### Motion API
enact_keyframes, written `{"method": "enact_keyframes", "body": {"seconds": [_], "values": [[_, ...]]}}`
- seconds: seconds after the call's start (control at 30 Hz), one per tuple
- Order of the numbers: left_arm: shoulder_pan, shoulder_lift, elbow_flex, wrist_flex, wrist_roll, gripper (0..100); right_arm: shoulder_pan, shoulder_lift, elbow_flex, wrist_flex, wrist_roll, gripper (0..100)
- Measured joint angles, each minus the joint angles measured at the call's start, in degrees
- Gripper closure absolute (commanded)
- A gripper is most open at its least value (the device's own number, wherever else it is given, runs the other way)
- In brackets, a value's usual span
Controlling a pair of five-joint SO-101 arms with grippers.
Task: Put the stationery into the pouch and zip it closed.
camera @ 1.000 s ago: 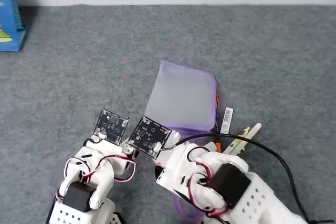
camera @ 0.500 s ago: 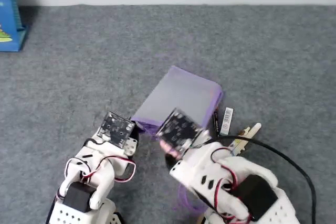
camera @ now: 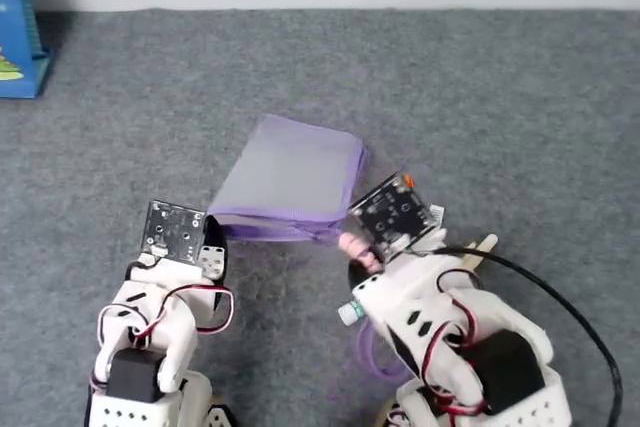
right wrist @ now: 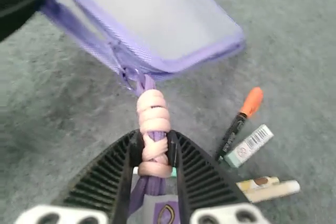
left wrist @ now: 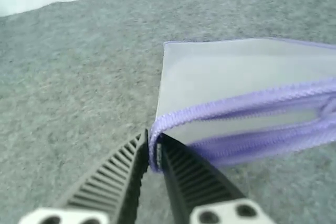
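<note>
Desk (camera: 500, 97): grey, felt-like top, white wall along far edge.

L arm (camera: 150, 337) near-left, R arm (camera: 450, 337) near-right, both white w/ red + black wiring, wrist boards aimed at the far side.

Pouch (camera: 290, 172): pale purple, see-through, mid-desk, just beyond both arms and between them. Zip edge faces near. In left wrist view, its two purple zip bands (left wrist: 247, 108) stand apart, so mouth is at least partly open.

Blue box (camera: 15, 27): far-left edge of desk, well apart from everything else.

L jaws: clenched on near-left corner of pouch, right at the end of the zip edge.

R jaws: grasping the zip pull (right wrist: 152, 129), a pink knotted piece w/ purple strap threaded through it. Strap runs up to the slider on pouch's near-right corner.

Stationery, all outside the pouch, on desk right of it, close by R arm:
- black pen w/ orange cap (right wrist: 239, 121)
- small pale block w/ barcode label (right wrist: 247, 145), just beside pen
- cream sticks (right wrist: 268, 187), nearer than the block; one tip pokes out beside R arm (camera: 487, 242).
</note>
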Motion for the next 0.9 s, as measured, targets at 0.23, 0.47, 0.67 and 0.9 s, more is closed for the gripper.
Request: {"method": "enact_keyframes", "body": {"seconds": [0.23,0.47,0.67,0.9], "values": [[-0.09,0.0,-0.09,0.79,0.0,99,1.49,0.0,0.0,0.0,1.05,99.0],[-0.09,0.0,-0.09,0.88,0.09,99,2.81,-5.71,0.0,1.23,1.32,99.1],[-0.09,0.0,-0.09,0.88,0.35,99,3.08,-8.44,0.0,1.67,1.41,99.1],[1.05,0.0,-0.09,0.88,0.44,91,-0.09,-9.05,0.0,2.37,1.41,99.1]]}}
